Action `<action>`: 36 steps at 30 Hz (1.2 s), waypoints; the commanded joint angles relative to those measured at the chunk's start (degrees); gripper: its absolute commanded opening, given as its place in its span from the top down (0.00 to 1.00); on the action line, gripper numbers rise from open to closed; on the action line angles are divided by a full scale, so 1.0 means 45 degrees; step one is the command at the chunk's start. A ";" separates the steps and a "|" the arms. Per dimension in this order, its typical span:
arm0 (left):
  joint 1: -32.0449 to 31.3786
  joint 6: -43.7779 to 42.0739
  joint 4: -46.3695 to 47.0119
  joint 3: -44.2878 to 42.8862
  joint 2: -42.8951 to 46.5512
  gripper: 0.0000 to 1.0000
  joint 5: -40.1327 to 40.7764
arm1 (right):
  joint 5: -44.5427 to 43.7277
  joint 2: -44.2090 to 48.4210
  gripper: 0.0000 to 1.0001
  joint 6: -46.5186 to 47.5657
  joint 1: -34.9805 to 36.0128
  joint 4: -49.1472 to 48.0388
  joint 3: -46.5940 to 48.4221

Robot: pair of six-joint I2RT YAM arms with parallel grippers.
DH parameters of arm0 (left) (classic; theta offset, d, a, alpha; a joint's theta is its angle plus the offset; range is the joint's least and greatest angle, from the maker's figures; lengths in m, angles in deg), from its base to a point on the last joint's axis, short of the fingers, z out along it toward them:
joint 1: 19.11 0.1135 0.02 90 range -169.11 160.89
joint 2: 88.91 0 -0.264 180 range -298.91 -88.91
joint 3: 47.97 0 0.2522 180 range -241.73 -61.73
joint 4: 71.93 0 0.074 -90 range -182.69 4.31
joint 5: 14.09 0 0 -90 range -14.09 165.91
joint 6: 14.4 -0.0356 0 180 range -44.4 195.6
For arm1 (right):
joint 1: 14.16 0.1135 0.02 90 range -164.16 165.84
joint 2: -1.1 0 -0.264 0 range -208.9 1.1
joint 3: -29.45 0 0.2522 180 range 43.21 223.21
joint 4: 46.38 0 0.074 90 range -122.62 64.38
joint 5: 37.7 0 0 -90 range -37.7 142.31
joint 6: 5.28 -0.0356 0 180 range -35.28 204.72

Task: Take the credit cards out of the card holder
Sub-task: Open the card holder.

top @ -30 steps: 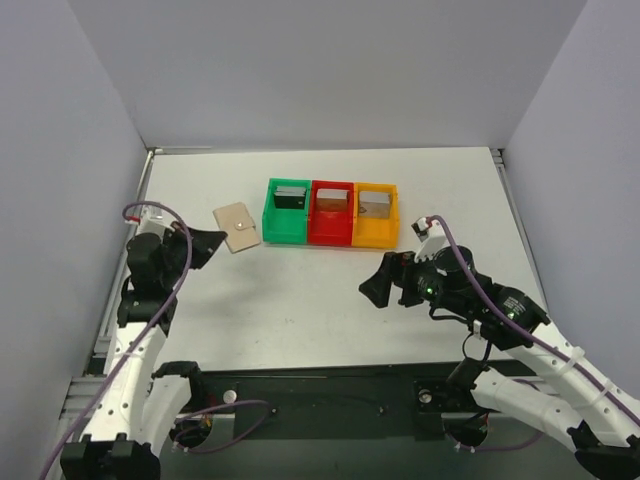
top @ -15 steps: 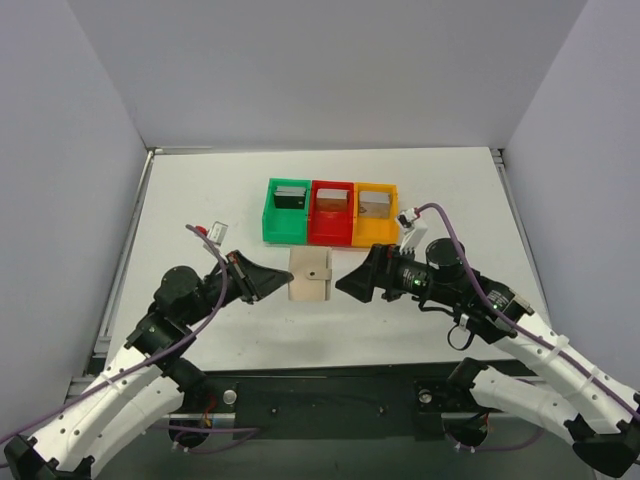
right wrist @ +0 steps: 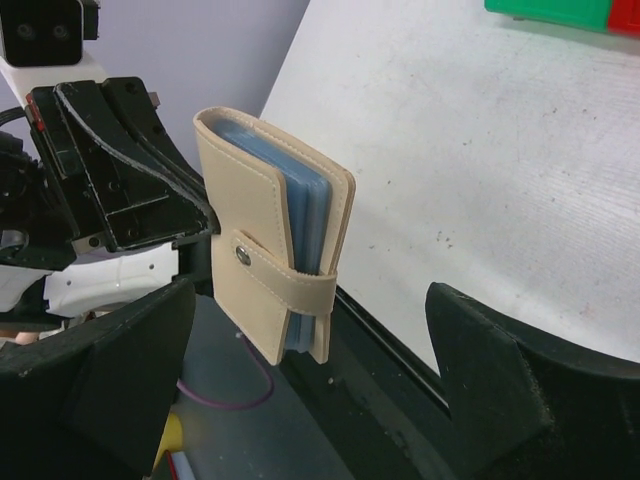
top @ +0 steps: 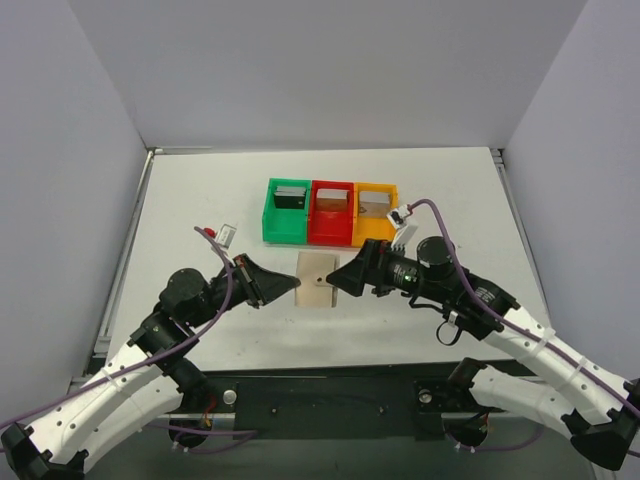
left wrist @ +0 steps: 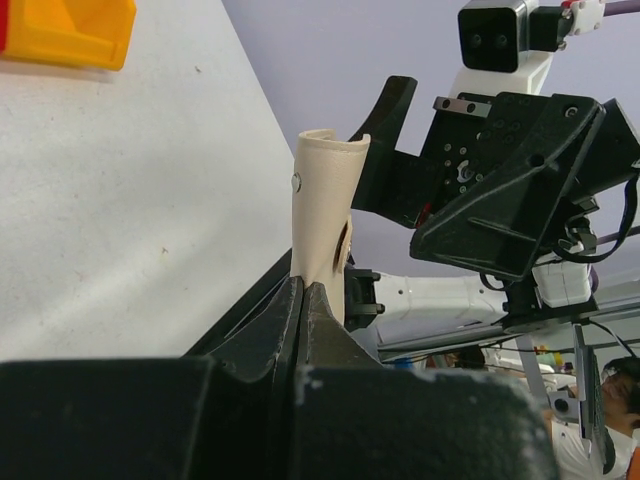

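Left gripper (top: 293, 284): clamped on one edge of the card holder (top: 315, 280), holding it clear of the tabletop (top: 200, 200).
Right gripper (top: 338, 279): jaws spread wide, facing the holder's strapped side, not touching it.
Card holder: folded, snap strap fastened, between both grippers, near the red bin (top: 330, 234).
Credit cards (top: 290, 196): still inside the closed card holder.

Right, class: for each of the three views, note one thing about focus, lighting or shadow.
Top external: even, soft light, only faint shadows on the table, no glare. Left wrist: the left gripper is a dark blur, the card holder sharper beyond it. Right wrist: the card holder is crisp; the right gripper frames it as dark, soft-edged masses.
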 commanded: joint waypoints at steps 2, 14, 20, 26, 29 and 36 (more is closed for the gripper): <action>-0.0075 0.0341 0.1497 -0.0313 0.0026 1.00 -0.0205 | -0.0026 -0.0300 0.10 -0.0371 0.0096 -0.1544 -0.0209; -0.0368 0.0712 0.2025 -0.0040 0.0084 1.00 -0.0537 | 0.0384 -0.0905 0.34 -0.0430 0.0096 -0.2717 -0.0034; -0.0466 0.0654 0.1986 -0.0001 0.0045 1.00 -0.0537 | 0.0931 -0.1178 0.59 -0.0684 0.0096 -0.3285 0.0005; -0.0466 0.0576 0.1869 -0.0118 -0.0053 0.89 -0.0576 | 0.1536 -0.1218 0.82 -0.0840 0.0096 -0.3617 -0.0073; -0.0505 0.0556 0.1946 -0.0157 -0.0091 0.77 -0.0654 | 0.1674 -0.1159 0.97 -0.0918 0.0096 -0.3695 -0.0131; -0.0486 0.0712 0.2823 0.0115 0.0025 0.55 -0.1006 | 0.2141 -0.0750 1.00 -0.1250 0.0096 -0.4240 -0.0482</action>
